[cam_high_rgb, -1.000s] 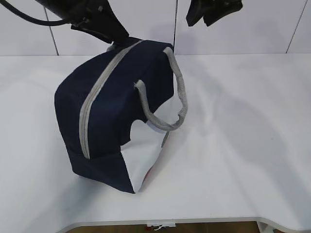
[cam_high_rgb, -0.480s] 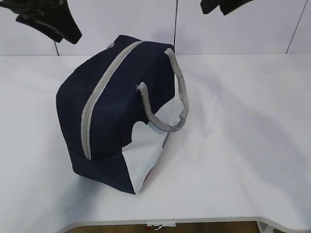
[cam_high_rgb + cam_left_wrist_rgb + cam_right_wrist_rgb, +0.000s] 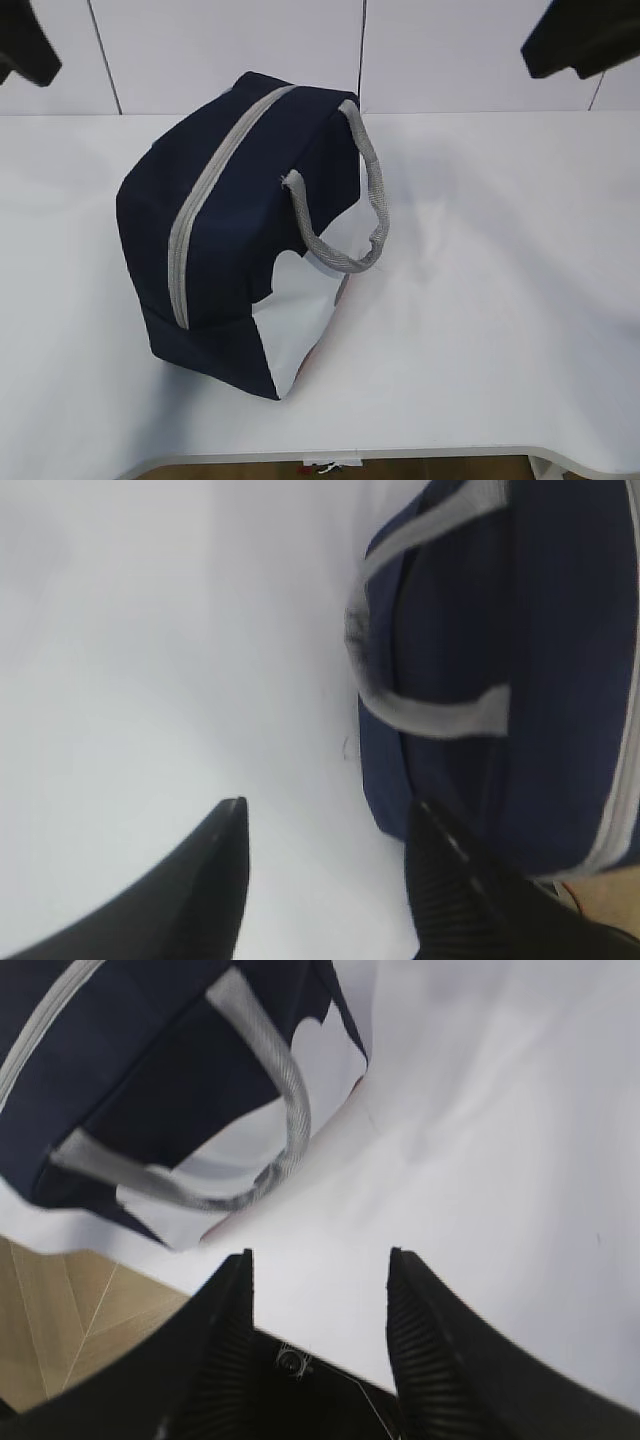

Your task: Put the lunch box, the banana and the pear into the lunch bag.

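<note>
White table [image 3: 500, 300]: bag [image 3: 240, 200] zipped, lying alone. Left gripper [image 3: 325, 825] and right gripper [image 3: 320, 1270] raised, jaws apart, empty.

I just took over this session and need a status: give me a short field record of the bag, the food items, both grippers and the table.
lunch bag: standing on the table, grey zipper closed along the top
handles: grey handle hanging over the white side panel
lunch box, banana, pear: none visible in any view
left gripper: open, empty, above the table beside the bag
right gripper: open, empty, clear of the bag
contact: neither gripper touches the bag
</note>
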You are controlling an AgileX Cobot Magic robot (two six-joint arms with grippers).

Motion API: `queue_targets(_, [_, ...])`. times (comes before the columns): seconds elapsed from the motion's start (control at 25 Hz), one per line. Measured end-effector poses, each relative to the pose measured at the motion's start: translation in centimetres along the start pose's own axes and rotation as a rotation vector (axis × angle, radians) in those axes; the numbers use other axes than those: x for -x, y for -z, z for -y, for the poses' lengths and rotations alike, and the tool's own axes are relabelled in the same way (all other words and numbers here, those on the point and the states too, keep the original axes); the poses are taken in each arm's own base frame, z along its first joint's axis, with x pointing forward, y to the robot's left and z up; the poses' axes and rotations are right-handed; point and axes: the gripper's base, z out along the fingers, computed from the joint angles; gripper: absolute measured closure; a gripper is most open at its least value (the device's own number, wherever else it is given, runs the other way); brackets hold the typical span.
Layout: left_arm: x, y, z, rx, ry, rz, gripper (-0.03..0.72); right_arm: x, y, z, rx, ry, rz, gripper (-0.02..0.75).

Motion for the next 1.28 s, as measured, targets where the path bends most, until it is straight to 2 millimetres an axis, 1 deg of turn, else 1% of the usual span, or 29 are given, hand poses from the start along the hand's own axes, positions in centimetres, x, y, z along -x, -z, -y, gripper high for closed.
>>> queue_targets(0.04, [-1.0,0.9,0.2,0.007,-0.003,0.004,0.308,-1.0,0.8,-0.2,0.0,0.002,0.008,0.375])
queue_targets(0.12, [-3.1,2.0,0.6,0.01,-0.002,0.0,0.32,-2.8,2.3,-0.5,0.0,0.007,0.031,0.375])
queue_targets(0.2, [-5.1,3.6,1.1,0.012,-0.007,0.019,0.329,-4.6,3.2,-0.7,-0.002,0.011,0.039,0.375])
queue_targets(0.24, [-6.0,4.1,1.3,0.012,-0.008,0.023,0.331,-5.7,3.8,-0.8,-0.006,0.015,0.049,0.375])
queue_targets(0.36, [-8.9,6.4,2.0,0.017,-0.019,0.068,0.335,-8.7,5.8,-0.9,-0.036,0.035,0.091,0.375])
queue_targets(0.48, [-11.5,8.3,2.7,0.022,-0.03,0.12,0.335,-11.3,7.6,-1.0,-0.068,0.055,0.144,0.375])
queue_targets(0.64, [-15.2,10.3,3.4,0.034,-0.047,0.187,0.335,-14.9,10.3,-1.4,-0.093,0.082,0.25,0.376])
queue_targets(0.76, [-18.0,11.5,3.7,0.059,-0.063,0.239,0.335,-17.4,11.7,-1.6,-0.097,0.095,0.315,0.376])
queue_targets(0.84, [-19.9,12.2,3.9,0.071,-0.072,0.28,0.335,-18.9,12.2,-1.7,-0.097,0.101,0.351,0.376])
queue_targets(0.96, [-22.7,12.9,4.3,0.079,-0.084,0.339,0.335,-21.3,12.2,-1.7,-0.097,0.107,0.38,0.375])
queue_targets(1.08, [-25.4,13.0,4.5,0.084,-0.094,0.392,0.335,-23.4,11.4,-1.5,-0.1,0.11,0.381,0.375])
queue_targets(1.28, [-29.4,12.1,4.7,0.091,-0.113,0.454,0.336,-26.5,9.2,-0.9,-0.105,0.135,0.365,0.376])
